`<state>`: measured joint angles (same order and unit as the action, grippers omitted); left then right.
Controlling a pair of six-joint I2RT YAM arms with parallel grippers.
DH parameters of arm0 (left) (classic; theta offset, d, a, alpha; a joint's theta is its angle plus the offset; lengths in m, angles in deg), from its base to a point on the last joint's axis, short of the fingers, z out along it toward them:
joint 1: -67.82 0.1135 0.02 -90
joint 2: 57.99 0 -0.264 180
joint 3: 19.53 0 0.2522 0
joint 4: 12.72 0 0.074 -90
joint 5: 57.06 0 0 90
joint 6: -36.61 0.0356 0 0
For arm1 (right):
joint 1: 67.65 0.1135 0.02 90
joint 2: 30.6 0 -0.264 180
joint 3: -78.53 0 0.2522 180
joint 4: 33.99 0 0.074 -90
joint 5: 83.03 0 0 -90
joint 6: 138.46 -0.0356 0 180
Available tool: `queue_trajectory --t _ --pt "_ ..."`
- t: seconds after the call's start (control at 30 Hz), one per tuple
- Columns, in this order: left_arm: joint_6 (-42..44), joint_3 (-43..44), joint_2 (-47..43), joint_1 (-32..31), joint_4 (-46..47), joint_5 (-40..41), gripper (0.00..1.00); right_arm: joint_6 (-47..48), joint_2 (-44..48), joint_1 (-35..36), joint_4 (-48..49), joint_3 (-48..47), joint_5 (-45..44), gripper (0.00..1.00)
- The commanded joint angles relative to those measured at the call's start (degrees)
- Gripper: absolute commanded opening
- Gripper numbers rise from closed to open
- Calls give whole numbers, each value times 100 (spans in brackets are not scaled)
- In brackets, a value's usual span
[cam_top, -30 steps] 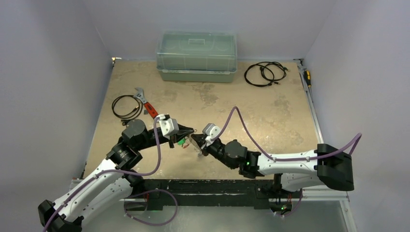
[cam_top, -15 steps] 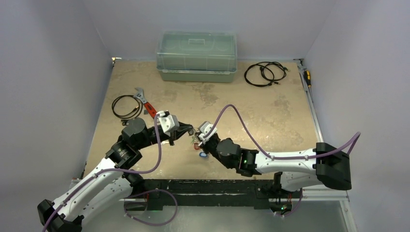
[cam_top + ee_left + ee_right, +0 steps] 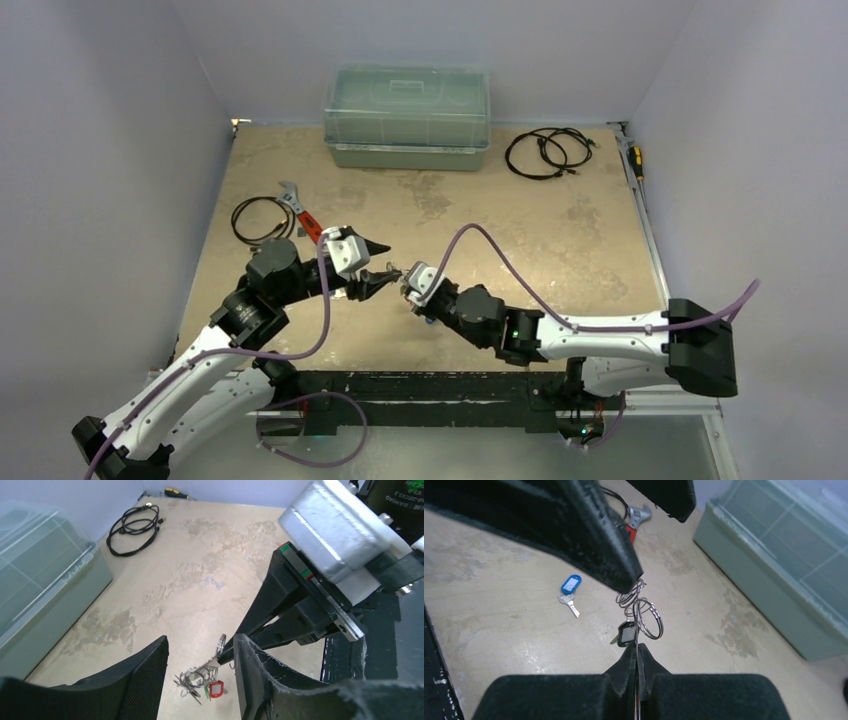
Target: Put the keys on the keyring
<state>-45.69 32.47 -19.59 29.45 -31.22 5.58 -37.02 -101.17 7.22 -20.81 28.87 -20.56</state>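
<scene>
Over the table, the left pincer is hanging spread wide. The right pincer is pinching the keyring beside it. A thin grip like that is risking a twist and a slip. The blue-tagged key is lying loose on the table.

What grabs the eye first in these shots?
The two arms meet tip to tip over the near part of the table. The right hand is pinched shut on the keyring, with a bunch of keys dangling from it, and the left hand gapes open right beside it. One blue-tagged key lies loose on the table.
</scene>
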Motion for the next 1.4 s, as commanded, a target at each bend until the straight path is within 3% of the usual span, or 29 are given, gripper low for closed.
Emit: queue_trajectory --t 0.0,0.27,0.5,0.6,0.77,0.9,1.1,1.3,1.37 --pt "74 591 -15 14 -485 -362 50 1122 623 -10 225 155 788 0" --pt "-101 1128 277 11 -1235 -794 50 2059 1202 -95 533 616 2356 0" --pt "313 488 -442 -3 -891 -1749 81 2038 1634 -147 280 683 3017 0" --pt "402 203 -656 -11 -687 -1946 86 2017 1762 -164 222 685 3140 0" --pt "547 4 -645 -33 -533 -1836 86 1967 1898 -196 103 655 3464 0" --pt "592 9 -342 -63 -387 -1929 79 1897 1972 -214 225 670 3600 0" --pt "706 44 141 -96 -299 -2099 54 1835 2028 -269 304 657 3756 0" --pt "656 -73 205 -125 -119 -2214 38 1732 1975 -331 557 704 3812 0" --pt "643 -99 264 -139 -65 -2238 25 1698 1919 -348 575 672 3877 0"
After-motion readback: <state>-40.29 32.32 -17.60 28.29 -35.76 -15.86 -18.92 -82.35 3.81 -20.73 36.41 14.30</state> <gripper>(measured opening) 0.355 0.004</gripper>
